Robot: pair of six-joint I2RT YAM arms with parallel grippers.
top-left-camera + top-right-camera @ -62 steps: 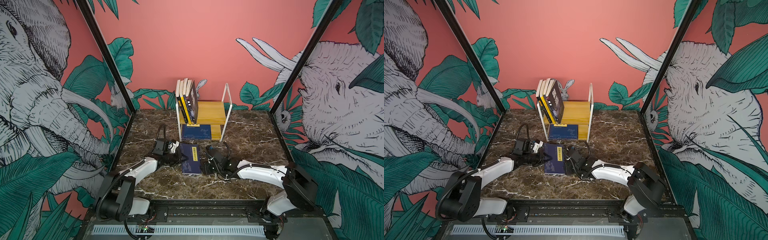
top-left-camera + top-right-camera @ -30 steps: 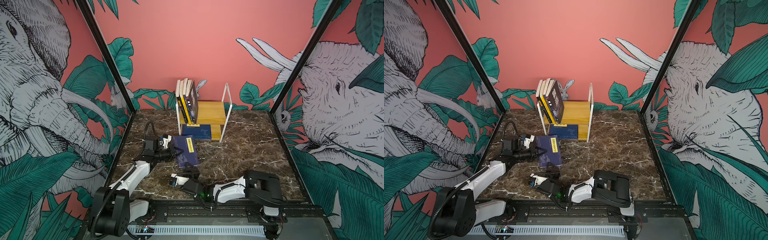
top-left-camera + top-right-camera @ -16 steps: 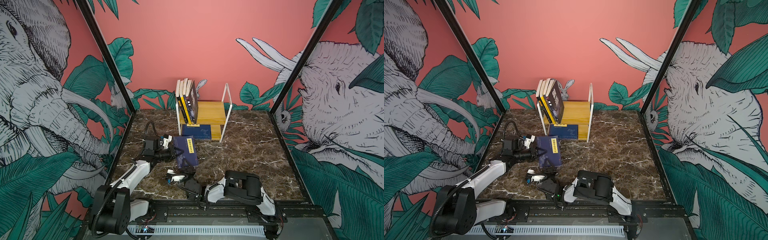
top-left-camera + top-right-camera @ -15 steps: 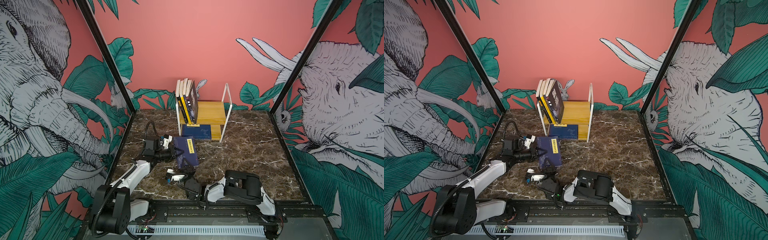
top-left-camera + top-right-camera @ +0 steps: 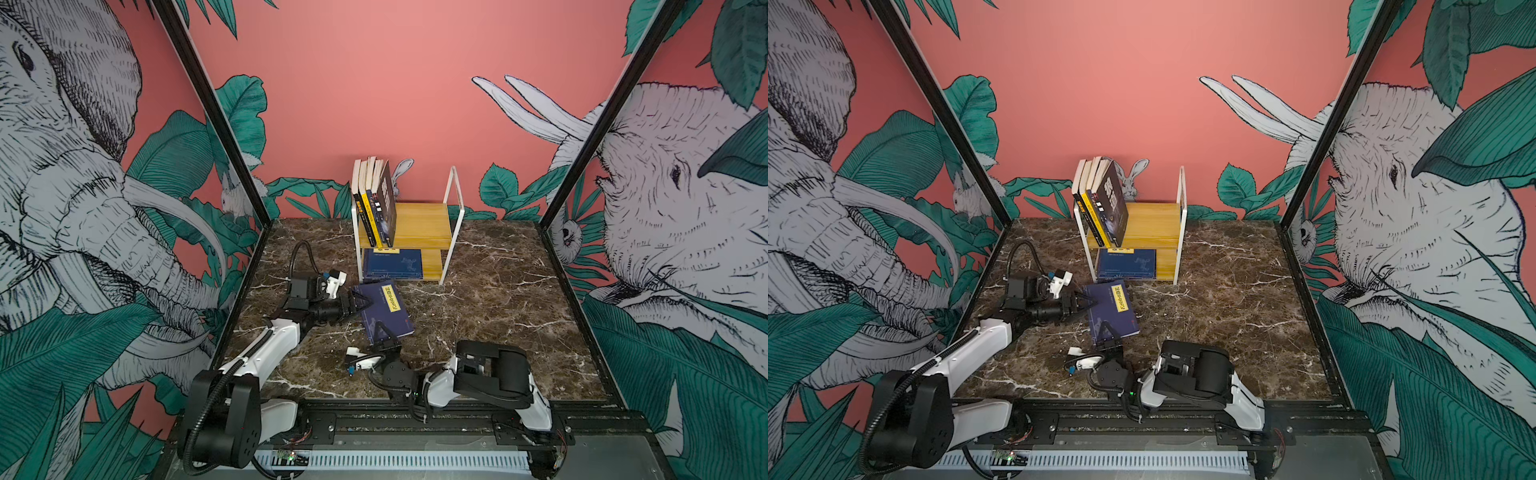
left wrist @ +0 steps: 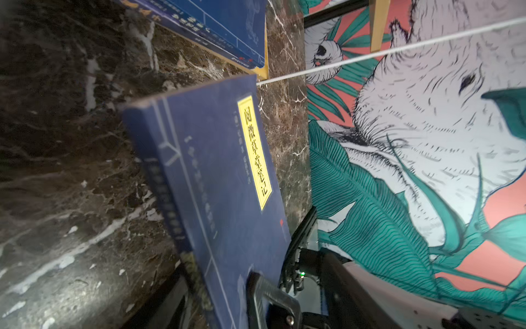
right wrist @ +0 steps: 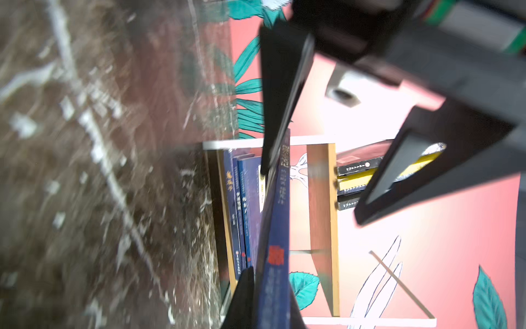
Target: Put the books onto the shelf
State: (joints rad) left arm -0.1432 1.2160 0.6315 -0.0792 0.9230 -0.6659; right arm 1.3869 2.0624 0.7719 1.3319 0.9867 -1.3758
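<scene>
- The shelf (image 5: 419, 226) is a two-tier rack of yellowish boards with a white wire loop at each end. It stands at the back of the desk (image 5: 498, 291), mid-frame in both top views.
- The upright books (image 5: 376, 195) stand at the upper board's left end and lean left. One has a yellow spine, and a black cover with white characters faces right.
- The flat navy books (image 5: 392, 264) lie stacked on the lower board, with a yellow label on top.
- The loose navy book (image 5: 384, 309), yellow-labelled, sits tilted just below the shelf in frame. The right gripper (image 5: 382, 334) pinches its near edge.
</scene>
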